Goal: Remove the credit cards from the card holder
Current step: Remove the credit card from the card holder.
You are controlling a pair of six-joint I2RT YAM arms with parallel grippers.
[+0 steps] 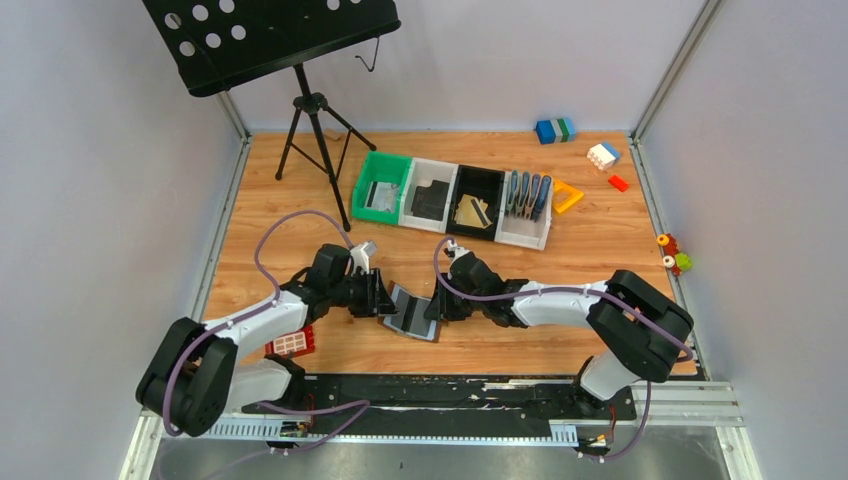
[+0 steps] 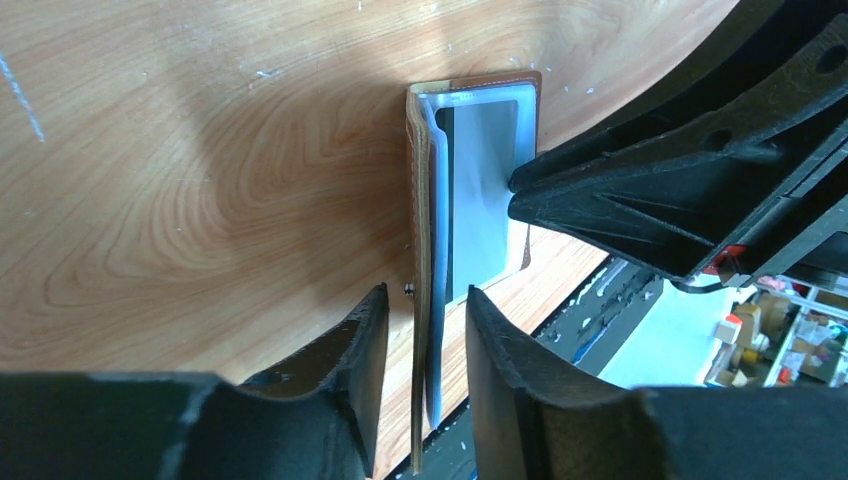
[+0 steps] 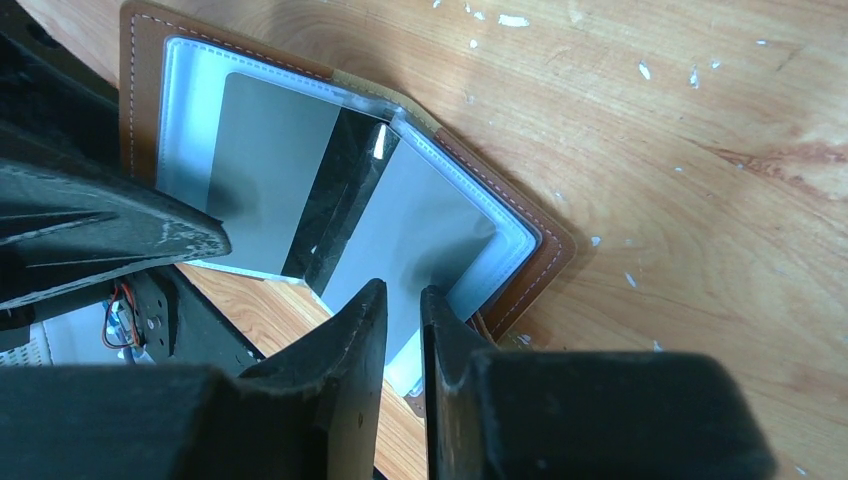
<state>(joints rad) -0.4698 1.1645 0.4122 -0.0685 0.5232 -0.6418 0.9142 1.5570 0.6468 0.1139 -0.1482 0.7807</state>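
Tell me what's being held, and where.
The right gripper pinches the brown leather card holder by its grey-blue pocket's edge; the left gripper straddles it, open.

Brown card holder open (silver-grey card inside).

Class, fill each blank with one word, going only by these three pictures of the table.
1. The card holder lies ___ between the left tool and the right tool.
2. Its leather cover is ___.
3. The leftmost bin in the far row is ___.
4. The music stand at the far left is ___.
Missing words: open; brown; green; black.
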